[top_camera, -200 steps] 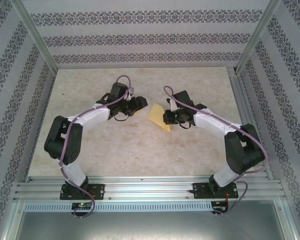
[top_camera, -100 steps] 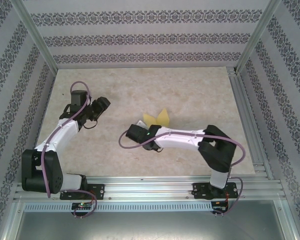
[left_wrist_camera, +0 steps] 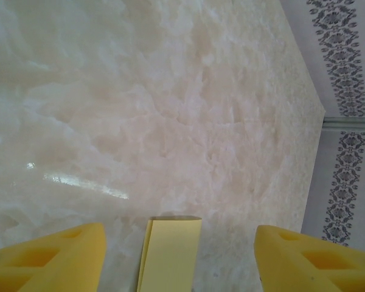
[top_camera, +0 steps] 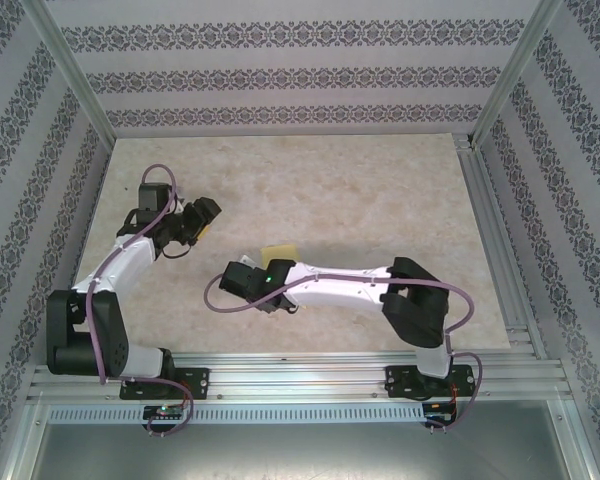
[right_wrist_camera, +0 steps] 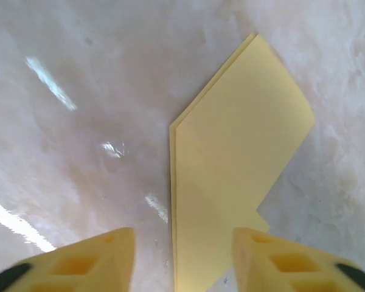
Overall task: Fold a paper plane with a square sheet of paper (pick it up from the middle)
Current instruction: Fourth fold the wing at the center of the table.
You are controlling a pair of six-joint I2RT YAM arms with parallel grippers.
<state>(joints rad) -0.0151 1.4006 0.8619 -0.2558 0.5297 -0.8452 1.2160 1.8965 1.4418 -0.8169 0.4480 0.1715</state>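
The pale-yellow sheet of paper [right_wrist_camera: 237, 146] lies flat on the marble table, folded into a pointed, layered shape. My right gripper [right_wrist_camera: 182, 261] hovers over its near end, open, with one yellow finger on each side. From above, the paper [top_camera: 280, 250] peeks out behind the right arm [top_camera: 330, 285], which reaches across to the left. My left gripper [top_camera: 205, 215] is off to the left, apart from the paper. In its wrist view it [left_wrist_camera: 179, 261] stands wide open, and a narrow pale-yellow strip [left_wrist_camera: 170, 252] shows between the fingers, touching neither.
The marble tabletop [top_camera: 380, 200] is bounded by patterned walls and aluminium posts [top_camera: 505, 75]. An aluminium rail [top_camera: 300, 380] with both arm bases runs along the near edge.
The left arm drew back to the left. The right arm swung leftward and low across the table over the paper. Its jaws went from shut to open, and the paper now lies flat.
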